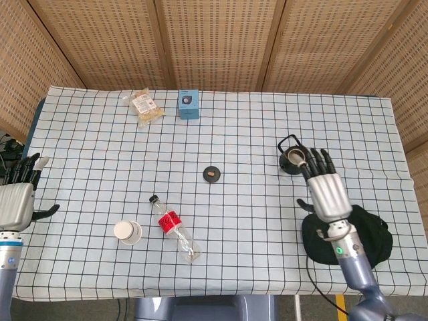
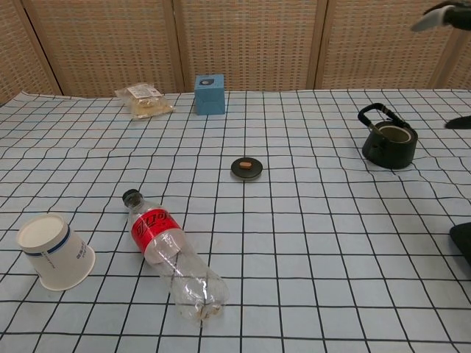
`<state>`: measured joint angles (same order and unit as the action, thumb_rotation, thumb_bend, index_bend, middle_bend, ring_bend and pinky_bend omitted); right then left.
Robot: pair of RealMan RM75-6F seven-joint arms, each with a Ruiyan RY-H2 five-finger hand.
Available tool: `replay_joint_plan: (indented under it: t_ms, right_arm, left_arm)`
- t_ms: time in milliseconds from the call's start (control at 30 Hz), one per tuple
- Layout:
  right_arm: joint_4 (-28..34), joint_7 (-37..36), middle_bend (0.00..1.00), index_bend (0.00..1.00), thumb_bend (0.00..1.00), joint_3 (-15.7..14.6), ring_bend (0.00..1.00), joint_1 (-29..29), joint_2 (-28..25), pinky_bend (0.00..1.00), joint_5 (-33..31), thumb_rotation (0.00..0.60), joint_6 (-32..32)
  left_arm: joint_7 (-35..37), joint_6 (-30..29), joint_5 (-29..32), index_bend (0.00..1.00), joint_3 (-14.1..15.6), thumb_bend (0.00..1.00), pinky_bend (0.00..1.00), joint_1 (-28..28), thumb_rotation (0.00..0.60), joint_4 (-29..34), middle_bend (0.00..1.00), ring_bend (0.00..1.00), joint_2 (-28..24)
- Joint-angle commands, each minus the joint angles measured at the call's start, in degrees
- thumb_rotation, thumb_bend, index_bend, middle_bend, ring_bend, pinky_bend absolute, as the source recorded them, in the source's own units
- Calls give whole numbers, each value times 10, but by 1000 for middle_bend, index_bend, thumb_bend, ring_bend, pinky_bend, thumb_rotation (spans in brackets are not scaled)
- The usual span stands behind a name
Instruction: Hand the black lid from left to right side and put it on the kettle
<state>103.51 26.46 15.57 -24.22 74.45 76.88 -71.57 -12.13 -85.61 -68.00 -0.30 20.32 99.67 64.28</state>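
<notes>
The black lid [image 1: 212, 174] [image 2: 246, 167], round with a small brown knob, lies flat on the checked cloth near the table's middle. The black kettle [image 1: 293, 158] [image 2: 388, 137] stands lidless to its right, handle raised. My left hand [image 1: 16, 200] is at the table's far left edge, open, fingers apart, holding nothing. My right hand [image 1: 325, 187] hovers just right of and in front of the kettle, open with fingers spread upward; in the chest view only a blurred bit of it [image 2: 447, 15] shows at the top right.
A plastic bottle with a red label [image 1: 174, 228] [image 2: 171, 254] and a paper cup [image 1: 126, 232] [image 2: 55, 251] lie at front left. A snack bag [image 1: 145, 106] and a blue box [image 1: 188, 103] sit at the back. A black cap [image 1: 348, 236] lies front right.
</notes>
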Motion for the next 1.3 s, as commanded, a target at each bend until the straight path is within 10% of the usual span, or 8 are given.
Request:
replay_joint_plan:
  t_ms: [33,500,1300]
  right_arm:
    - [12,51,0,208,158,26,0,-60,58,0,-49,600,50]
    - [-169,207,0,292,377,49,0,-232,249,0,-259,600,131]
    - [-328,151,0,271,363,46,0,-310,324,0,-330,600,182]
  left_arm:
    - [1,10,-1,0,-4,60,0,-2,600,-2,0,0,1]
    - [22,62,-7,0,-27,63,0,-7,600,-12,0,0,-1]
    - [26,104,7,0,-58,64,0,-12,600,-22,0,0,3]
